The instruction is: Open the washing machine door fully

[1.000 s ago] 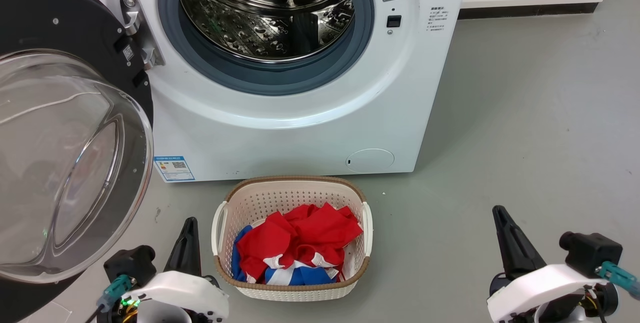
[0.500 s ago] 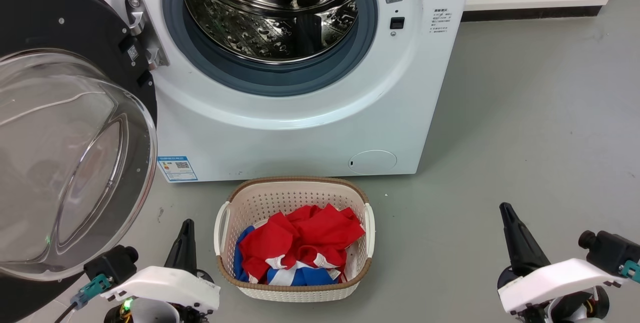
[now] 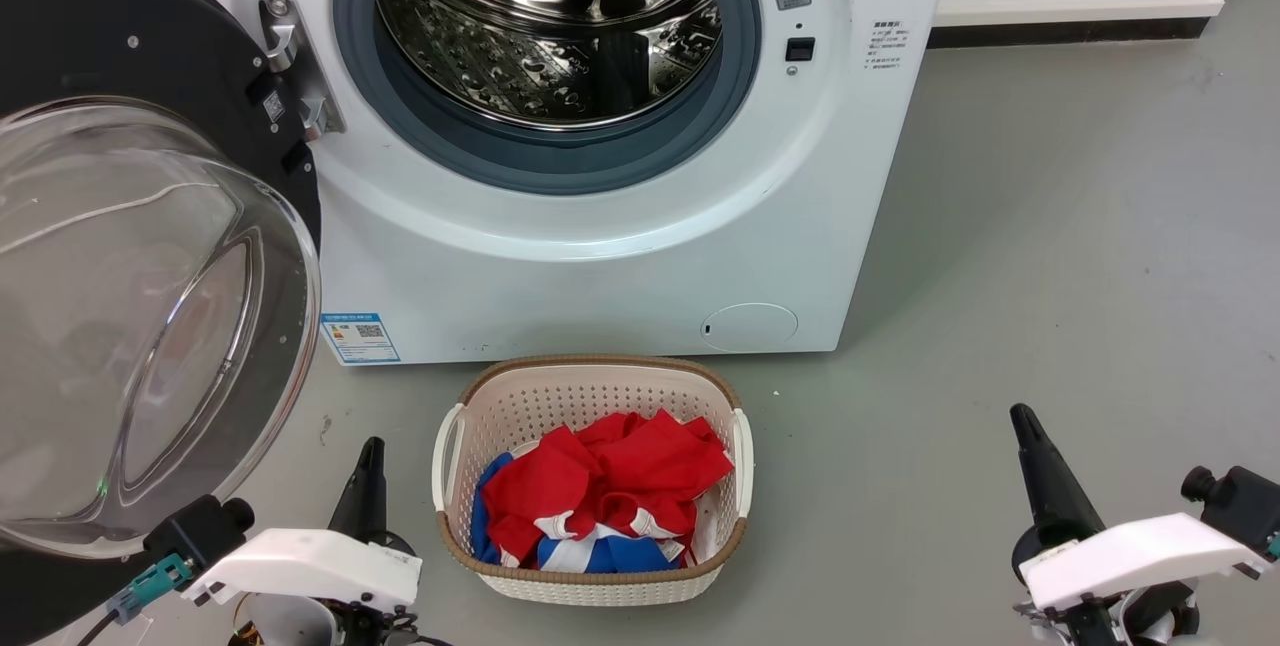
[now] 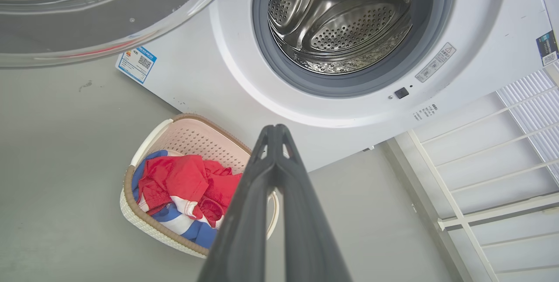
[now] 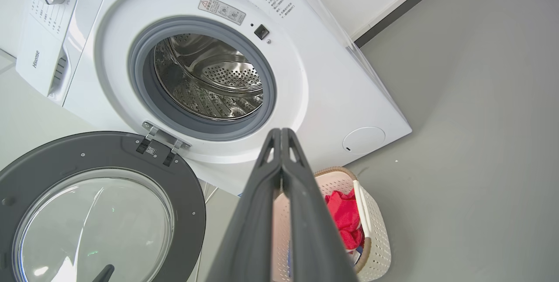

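Washing machine door, the big round glossy black one with its bulging clear glass bowl (image 3: 140, 306), hangs swung wide at 9 o'clock, clear of the white boxy front-loading washing machine (image 3: 600, 256). Your left gripper (image 3: 371, 451) and right gripper (image 3: 1022, 421), both pinched closed and empty, stay low at about 7 and 5 o'clock, so the job looks done. At 6 o'clock, the beige perforated plastic basket (image 3: 590, 366) holds crumpled red, blue and white clothes (image 3: 600, 476).

Grey smooth floor (image 3: 1050, 226), carrying two things.
The big white boxy front-loading washing machine (image 3: 600, 266) is stood on it, and a small beige perforated plastic laundry basket (image 3: 590, 588) is set just before its front.
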Tool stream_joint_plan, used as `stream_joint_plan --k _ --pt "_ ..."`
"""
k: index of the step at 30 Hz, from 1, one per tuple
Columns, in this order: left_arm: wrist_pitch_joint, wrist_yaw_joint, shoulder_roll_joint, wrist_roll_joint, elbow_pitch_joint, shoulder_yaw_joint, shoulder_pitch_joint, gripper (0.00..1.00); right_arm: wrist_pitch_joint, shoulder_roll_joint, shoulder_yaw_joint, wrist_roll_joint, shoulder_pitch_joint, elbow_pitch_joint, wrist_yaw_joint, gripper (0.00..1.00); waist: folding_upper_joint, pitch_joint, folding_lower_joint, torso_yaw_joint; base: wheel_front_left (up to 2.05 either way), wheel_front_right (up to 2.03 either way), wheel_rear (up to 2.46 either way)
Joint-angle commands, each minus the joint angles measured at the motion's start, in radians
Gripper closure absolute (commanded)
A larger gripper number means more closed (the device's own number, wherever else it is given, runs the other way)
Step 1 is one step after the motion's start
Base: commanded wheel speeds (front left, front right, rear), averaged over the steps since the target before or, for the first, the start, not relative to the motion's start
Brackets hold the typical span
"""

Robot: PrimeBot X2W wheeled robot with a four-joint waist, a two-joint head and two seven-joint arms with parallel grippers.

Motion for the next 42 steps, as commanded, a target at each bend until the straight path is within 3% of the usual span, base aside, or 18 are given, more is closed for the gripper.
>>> stream_joint_plan --k 1,42 --pt "0.007 -0.008 0.0 -0.025 -0.009 0.011 -0.029 1.0 0.003 -0.008 -0.004 0.034 -0.03 -0.007 0.0 1.0 0.0 0.0 0.0 0.001 0.0 0.0 0.0" --pt "0.121 -0.101 -0.058 -0.399 0.001 0.128 -0.038 1.0 0.055 -0.009 -0.048 0.489 -0.062 0.051 0.0 1.0 0.0 -0.013 0.0 0.021 0.0 0.0 0.0"
